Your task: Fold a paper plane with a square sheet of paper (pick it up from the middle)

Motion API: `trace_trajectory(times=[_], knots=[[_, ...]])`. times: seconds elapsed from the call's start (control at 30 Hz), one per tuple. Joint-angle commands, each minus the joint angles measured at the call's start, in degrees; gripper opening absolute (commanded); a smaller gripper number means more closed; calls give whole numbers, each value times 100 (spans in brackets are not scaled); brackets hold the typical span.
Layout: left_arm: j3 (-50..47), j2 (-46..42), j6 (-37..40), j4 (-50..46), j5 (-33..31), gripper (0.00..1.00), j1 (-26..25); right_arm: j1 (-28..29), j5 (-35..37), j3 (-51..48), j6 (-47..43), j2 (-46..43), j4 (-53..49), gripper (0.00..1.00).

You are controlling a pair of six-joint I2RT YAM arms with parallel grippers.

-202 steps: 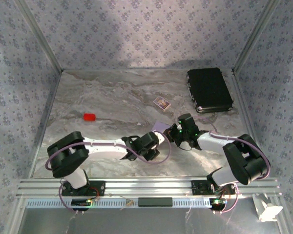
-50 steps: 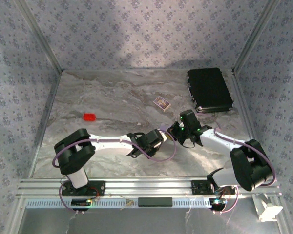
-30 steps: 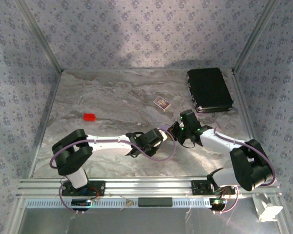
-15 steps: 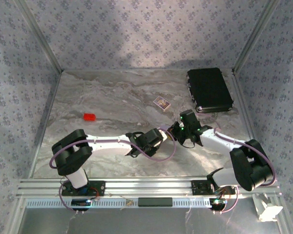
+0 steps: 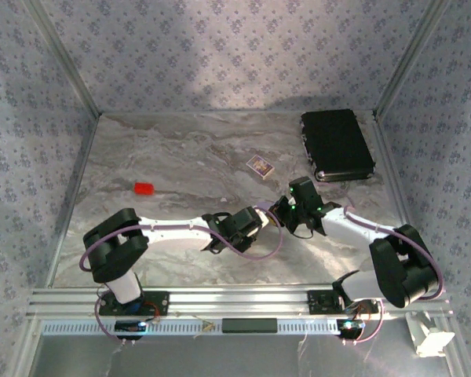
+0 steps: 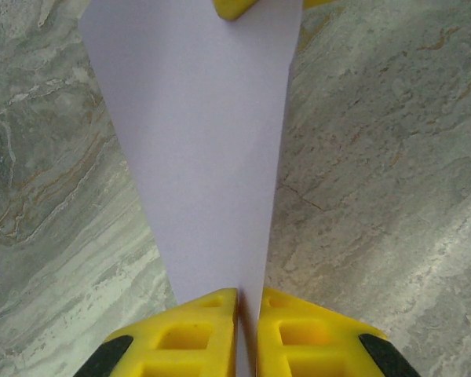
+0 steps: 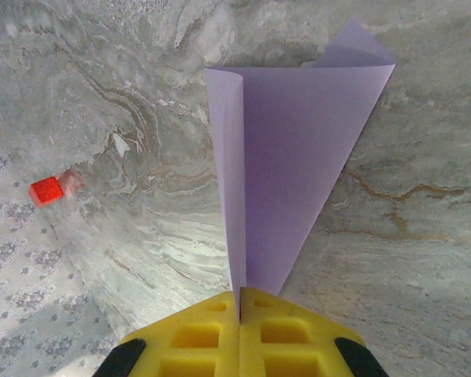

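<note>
A grey marbled desk (image 5: 165,157) carries a black rectangular hard case (image 5: 337,145) at its far right corner. Near the middle, a pale lilac sheet of paper (image 7: 286,165), folded into a tapering wedge, is held between the arms. The left jaws pinch one end and the right jaws pinch the other. A small patterned card (image 5: 259,166) and a smaller red block (image 5: 144,188) lie well apart.

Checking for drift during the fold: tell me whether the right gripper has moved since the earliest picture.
Yes, slightly. The right gripper has shifted away from the arm bases, toward the black case, with its jaws shut on the lilac paper.
</note>
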Motion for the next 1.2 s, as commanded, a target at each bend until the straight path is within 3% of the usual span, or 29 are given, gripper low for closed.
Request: trace_trajectory(times=[0.0,0.43,0.8,1.17], knots=[[44,52,-50,-108,5,13,-53,-19,-45,-47,95,12,-42,0],[109,164,-140,-145,225,0,-12,-19,-49,-82,84,-31,43,0],[165,340,-446,182,2087,0,493,-282,370,-125,-392,-867,-723,30],[118,571,-959,722,3326,0,925,-538,409,-479,-368,-1448,-715,32]])
